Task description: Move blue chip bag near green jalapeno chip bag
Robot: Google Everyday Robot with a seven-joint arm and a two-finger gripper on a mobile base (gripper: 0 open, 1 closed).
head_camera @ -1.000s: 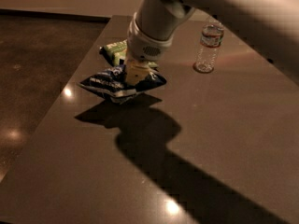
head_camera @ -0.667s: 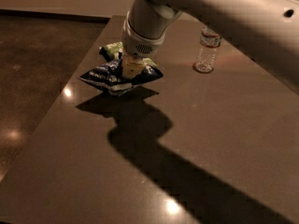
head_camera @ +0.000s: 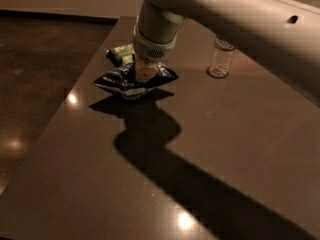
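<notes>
The blue chip bag (head_camera: 124, 82), dark navy and crinkly with white lettering, lies on the dark brown table (head_camera: 200, 154) at the back left. My gripper (head_camera: 145, 73) comes down from above and is opening at the bag's middle. The green jalapeno chip bag (head_camera: 121, 53), small and light green, lies just behind the blue bag, close to the table's left edge and partly hidden by my wrist.
A clear plastic water bottle (head_camera: 221, 60) stands upright at the back right of the table. My arm (head_camera: 235, 19) crosses the upper right of the view and casts a long shadow across the table. The table's left edge drops to a dark floor (head_camera: 35, 84).
My gripper has carried the blue chip bag a little further back, towards the green bag. The arm now fills more of the upper view.
</notes>
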